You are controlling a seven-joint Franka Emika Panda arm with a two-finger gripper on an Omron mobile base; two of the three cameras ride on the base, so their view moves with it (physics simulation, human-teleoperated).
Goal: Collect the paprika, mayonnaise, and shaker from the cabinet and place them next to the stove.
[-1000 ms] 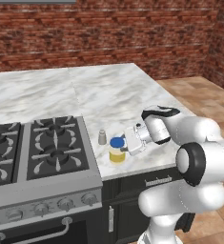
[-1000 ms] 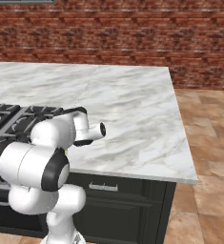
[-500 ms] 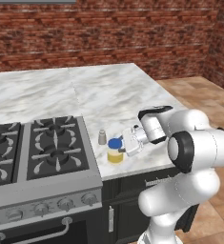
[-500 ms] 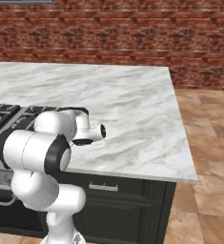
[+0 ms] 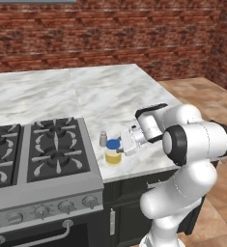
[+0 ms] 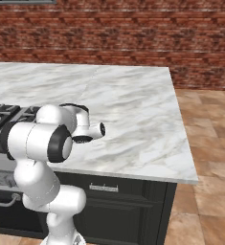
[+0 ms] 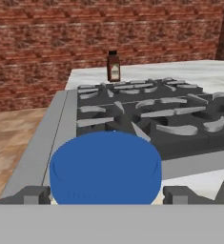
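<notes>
Beyond the stove [image 7: 147, 119], paprika [image 7: 113, 66]; mayonnaise [image 7: 105, 167] between wide jaws.

Blue-lidded mayonnaise [image 5: 113, 151] upright beside stove [image 5: 37, 159], shaker [image 5: 103, 139] behind, paprika [image 7: 113, 66] beyond.

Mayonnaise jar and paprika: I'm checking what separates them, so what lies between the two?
In the hand view, the stove with its black grates spans the whole stretch from the mayonnaise at the claw to the paprika beyond.
</notes>
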